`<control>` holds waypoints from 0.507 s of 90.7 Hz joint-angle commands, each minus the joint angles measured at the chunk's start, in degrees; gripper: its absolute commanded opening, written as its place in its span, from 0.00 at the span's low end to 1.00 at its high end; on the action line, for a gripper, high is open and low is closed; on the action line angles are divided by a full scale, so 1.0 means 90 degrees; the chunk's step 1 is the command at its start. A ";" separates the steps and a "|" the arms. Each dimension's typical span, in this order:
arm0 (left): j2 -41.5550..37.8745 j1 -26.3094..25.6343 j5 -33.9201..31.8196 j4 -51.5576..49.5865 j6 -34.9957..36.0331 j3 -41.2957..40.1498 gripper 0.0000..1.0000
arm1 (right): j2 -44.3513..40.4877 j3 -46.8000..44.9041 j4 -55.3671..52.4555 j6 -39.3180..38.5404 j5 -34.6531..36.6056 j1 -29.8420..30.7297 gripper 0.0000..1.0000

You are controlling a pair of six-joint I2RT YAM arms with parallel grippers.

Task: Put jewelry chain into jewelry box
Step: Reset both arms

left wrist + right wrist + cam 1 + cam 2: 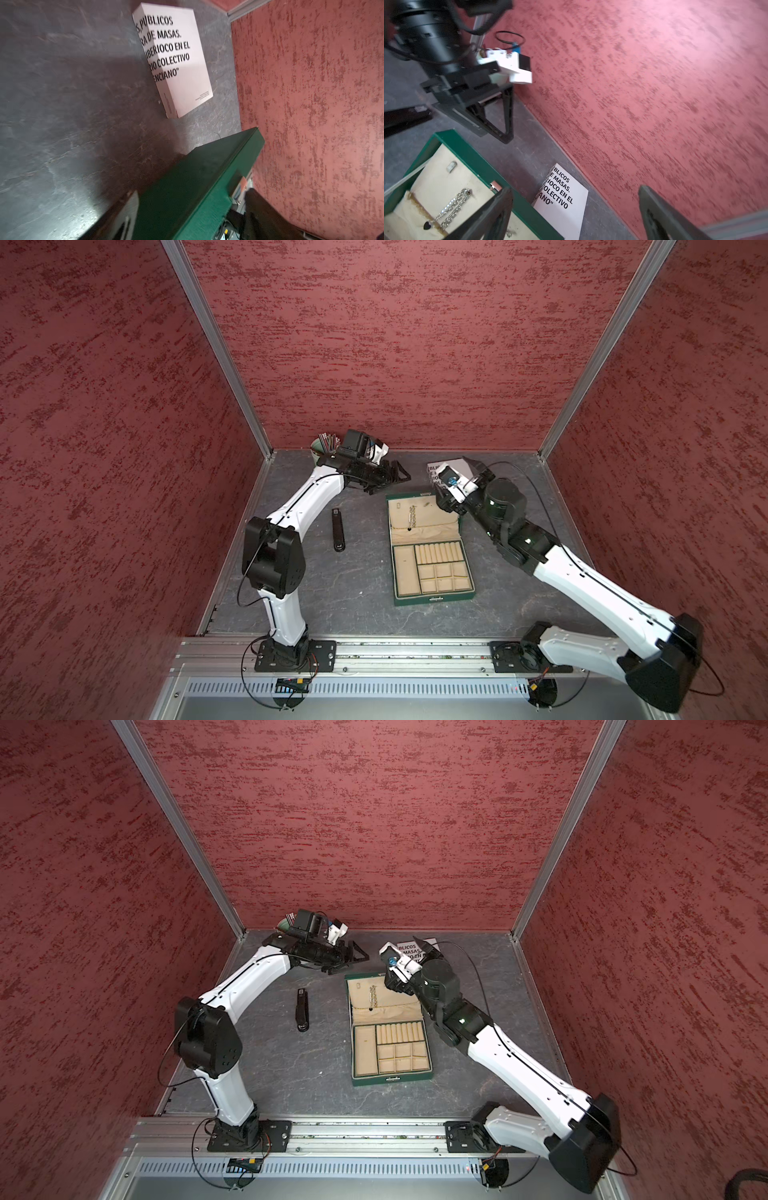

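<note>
At the far left corner of the tabletop (353, 572) you have a cup of pens (319, 451), partly hidden behind the left arm's wrist. The left claw (390, 484) hangs above the tabletop just beyond the far left corner of the jewelry box; its fingers are spread apart and grasp nothing, which the right wrist view also shows. Nearer to you and left of the box, a black bar-shaped object (337, 529) lies flat on the tabletop, well clear of both claws.

In the middle, the jewelry box (434, 600) sits open, tray towards you and lid on the far side. The jewelry chain (412, 516) is inside it: it rests against the beige lining of the lid, doubled over, with its small dark bead at the near end, just above the fold between lid and tray. In the right wrist view you can see it clearly, and nothing touches it.

To the right, the right claw (574, 187) is wide open and empty. One finger sits just beside the lid's far right corner, the other reaches over the white book (187, 91), which lies flat against the far wall behind the box.
</note>
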 commanded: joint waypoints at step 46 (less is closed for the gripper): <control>-0.7483 0.0048 -0.5652 0.5540 0.3133 -0.8215 1.00 | -0.1562 -0.3162 0.1748 0.2563 0.1353 -0.0783 0.99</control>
